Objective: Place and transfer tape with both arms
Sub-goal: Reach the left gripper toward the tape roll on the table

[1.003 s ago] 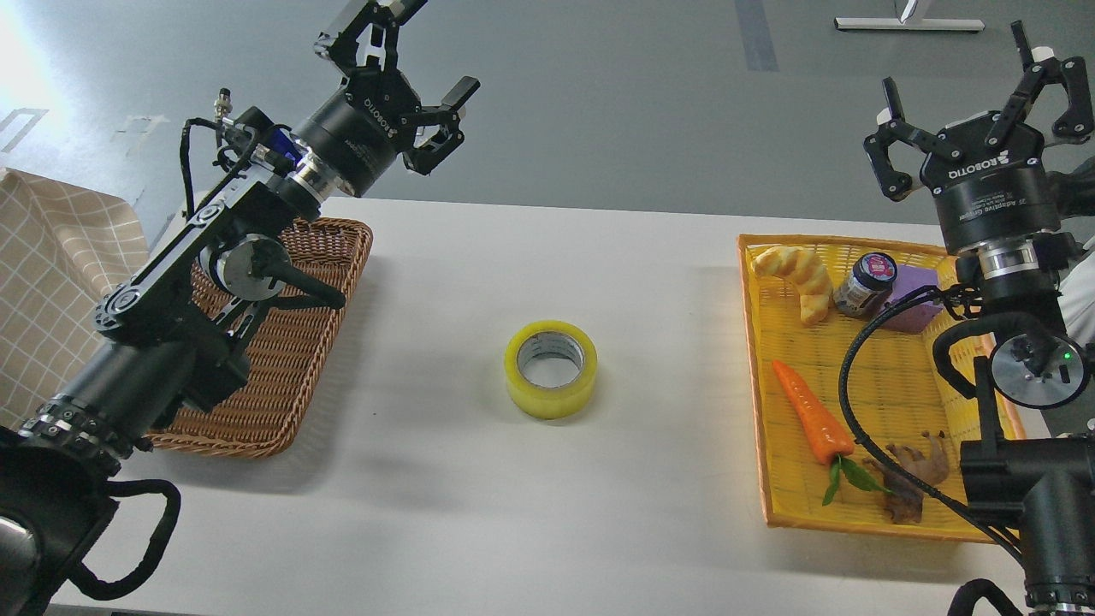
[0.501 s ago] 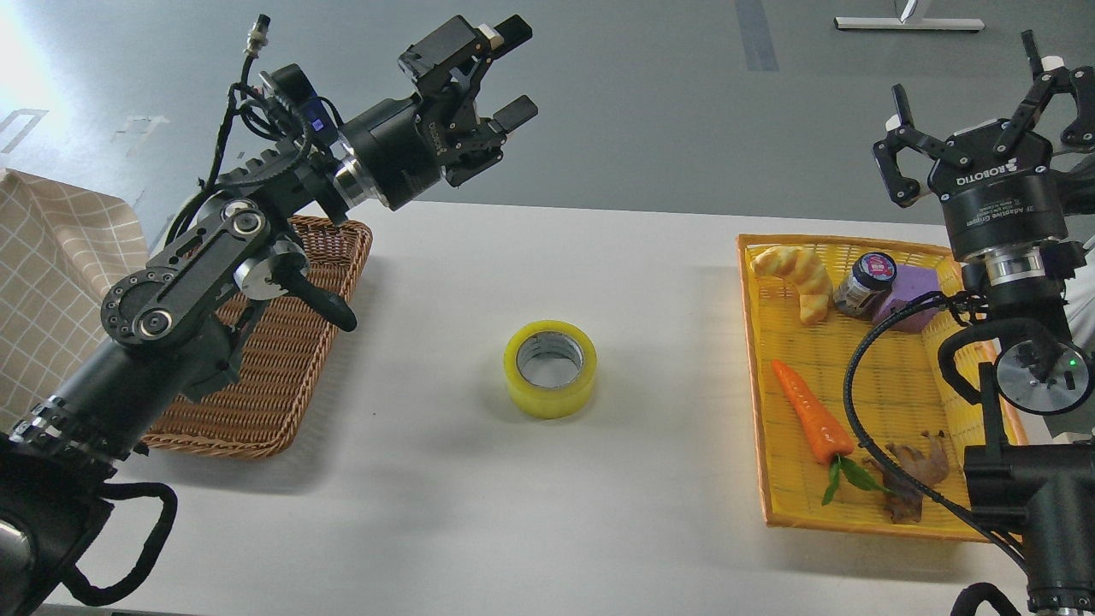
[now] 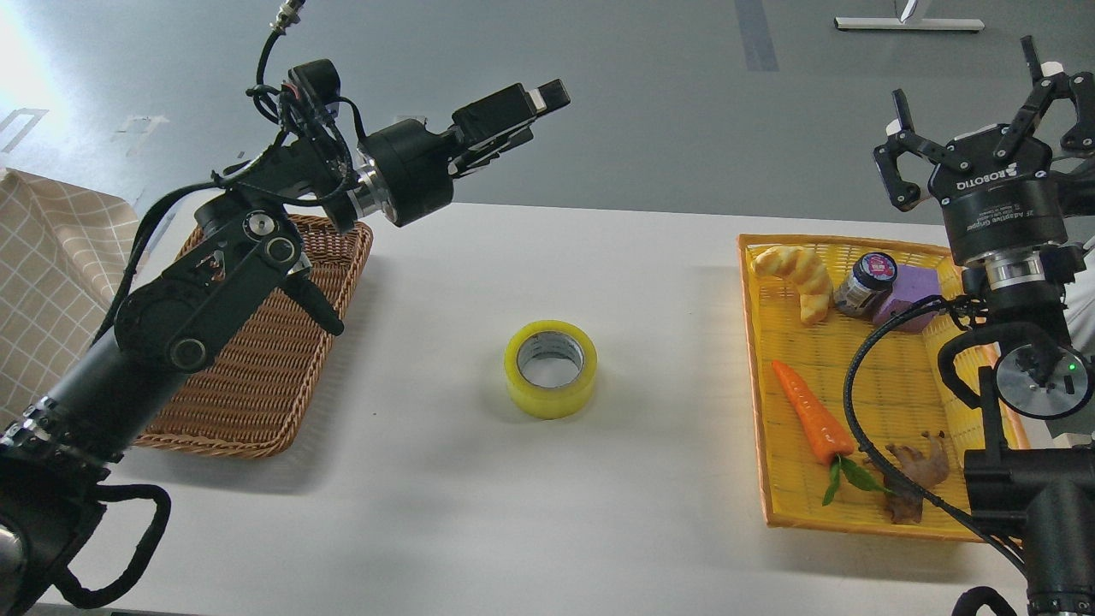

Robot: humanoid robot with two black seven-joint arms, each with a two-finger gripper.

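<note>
Tape (image 3: 550, 369) flat on table (image 3: 445, 479), well below and between both grippers. Left gripper (image 3: 522, 107) edge-on, jaw state unclear; right gripper (image 3: 984, 120) spread. Likely light, stiff, slick; pinch across the ring wall.

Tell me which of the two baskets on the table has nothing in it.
The brown wicker basket on the left, partly under the left arm, shows nothing inside. The yellow basket on the right holds a carrot, a bread roll, a jar and other items.

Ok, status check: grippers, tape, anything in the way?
Left gripper raised, state unclear. Right gripper open, empty, above yellow tray. Tape flat on table, untouched. Nothing near it.
</note>
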